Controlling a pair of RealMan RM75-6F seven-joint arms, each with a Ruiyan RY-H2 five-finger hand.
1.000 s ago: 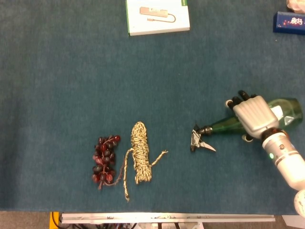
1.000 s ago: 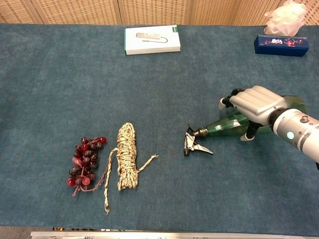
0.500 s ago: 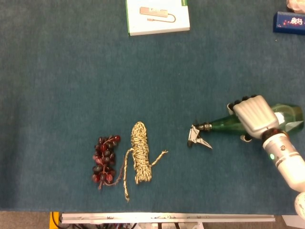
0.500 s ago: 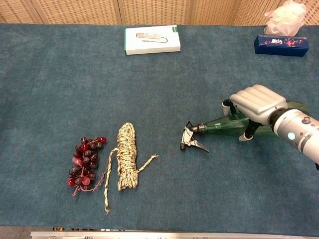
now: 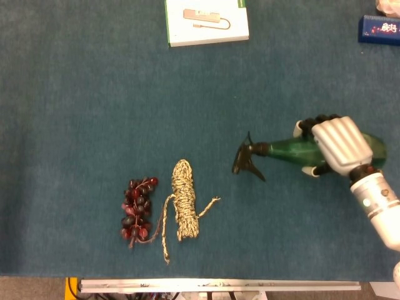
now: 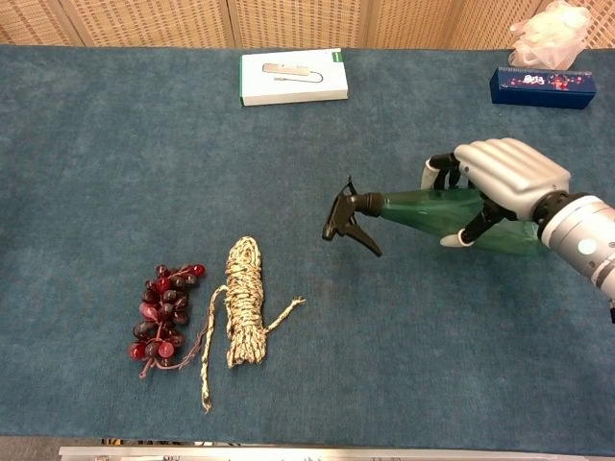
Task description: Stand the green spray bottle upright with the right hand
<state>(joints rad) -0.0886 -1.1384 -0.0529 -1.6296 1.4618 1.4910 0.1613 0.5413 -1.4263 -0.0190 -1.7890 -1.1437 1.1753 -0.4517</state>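
Chest view shows the blue-carpeted table [image 6: 115, 144] filling the frame, with the robot's right arm [image 6: 588, 240] reaching in from the right edge, forearm angled up and to the left. The right hand [image 6: 504, 182] sits palm-down over the green spray bottle [image 6: 432, 211], knuckles uppermost, its fingers [image 6: 444, 171] curled round the far side of the body and the thumb hooked under the near side, so the bottle is gripped around its middle. The bottle lies roughly horizontal, its black trigger head [image 6: 344, 219] pointing left and appearing lifted off the cloth, its base hidden behind the wrist.

In the head view the same hand [image 5: 337, 145] covers the bottle [image 5: 287, 150]. The left hand shows in neither view.

Well left lie a coil of rope [image 6: 245, 303] and, beside it, a bunch of dark red grapes [image 6: 161, 312]. A white box [image 6: 293, 77] and a dark blue box [image 6: 541, 86] rest at the far edge.
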